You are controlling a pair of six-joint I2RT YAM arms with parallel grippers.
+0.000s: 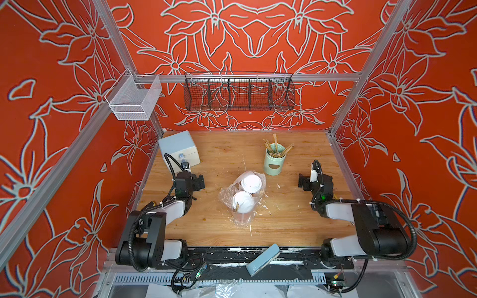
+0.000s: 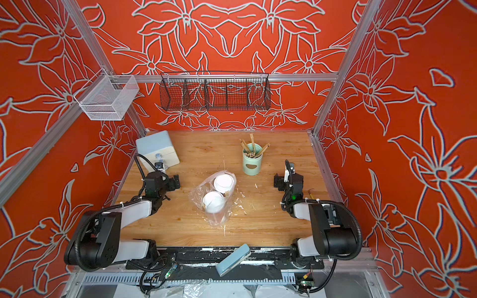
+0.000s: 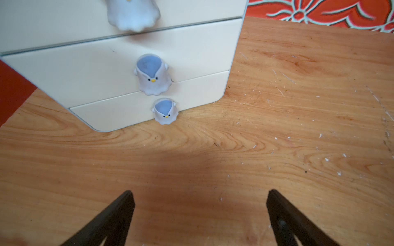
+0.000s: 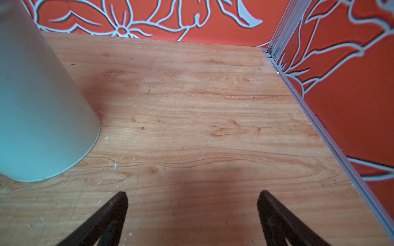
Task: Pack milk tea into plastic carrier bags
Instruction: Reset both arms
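Two milk tea cups with white dome lids stand close together mid-table in both top views, a far one [image 1: 251,183] [image 2: 223,182] and a near one [image 1: 243,202] [image 2: 213,202]. The transparent, crinkly plastic carrier bag [image 1: 225,194] [image 2: 196,192] is gathered around both. My left gripper [image 1: 200,182] [image 2: 176,182] hovers left of them, clear of the bag. My right gripper [image 1: 301,182] [image 2: 276,182] hovers to their right. In the wrist views, the left gripper [image 3: 200,194] and the right gripper [image 4: 193,194] are open over bare wood, holding nothing.
A mint-green cylinder of wooden sticks [image 1: 274,161] [image 4: 38,110] stands behind the cups, right of centre. A pale drawer box with penguin knobs [image 1: 179,149] [image 3: 119,70] sits at the back left. A blue-grey flat block [image 1: 263,259] lies on the front rail. Wire baskets [image 1: 238,93] hang on the back rail.
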